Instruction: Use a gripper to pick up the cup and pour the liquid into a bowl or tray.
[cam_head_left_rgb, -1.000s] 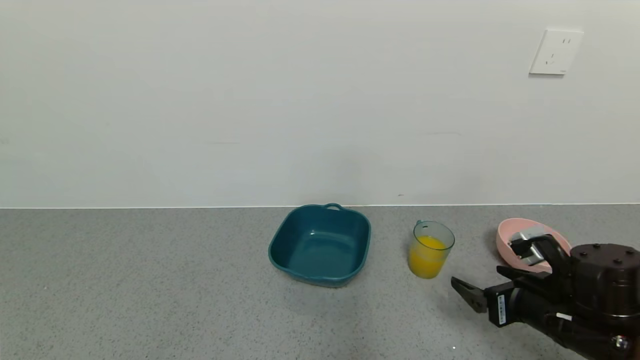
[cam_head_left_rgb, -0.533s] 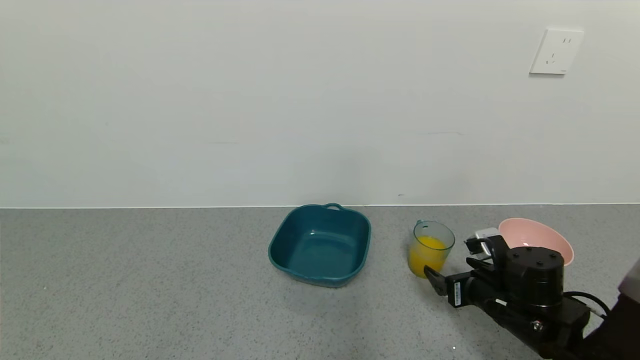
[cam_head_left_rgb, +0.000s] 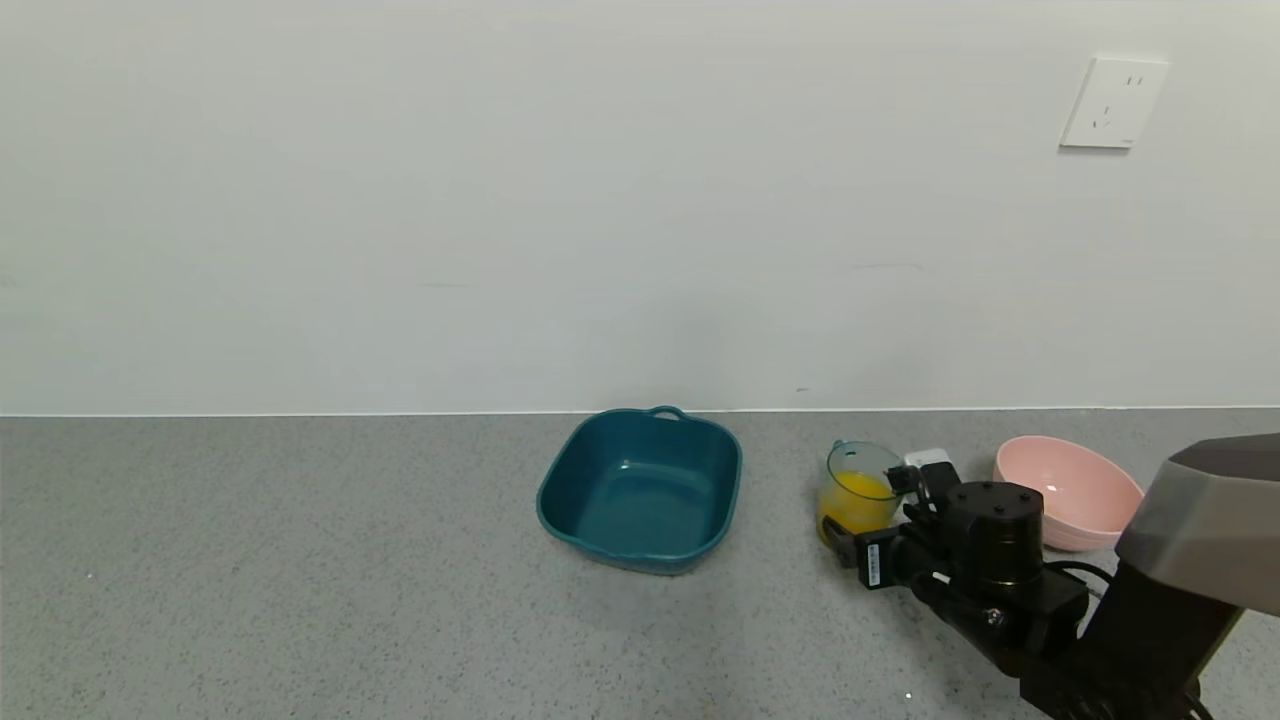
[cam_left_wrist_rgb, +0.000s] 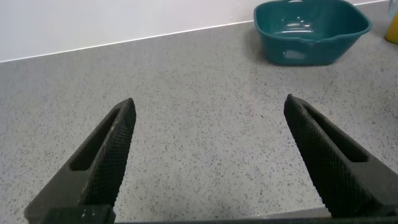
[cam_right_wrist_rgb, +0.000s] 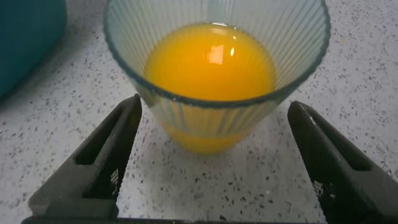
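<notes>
Juice fills the cup about halfway, and the cup stands upright on the counter, between the teal tray at its 9 o'clock and the pink bowl at its 3 o'clock. The right gripper is low at the cup, at about its 5 o'clock, with its fingers spread wide, one on each side of the cup and not touching it. This looks like the reaching step, just ahead of the grab. Next, the fingers likely need to slide in a bit more, squeeze the cup gently, lift it straight up so nothing spills, then carry it to the bowl and tip it. The left gripper waits wide open over bare counter, well apart from the tray.
</notes>
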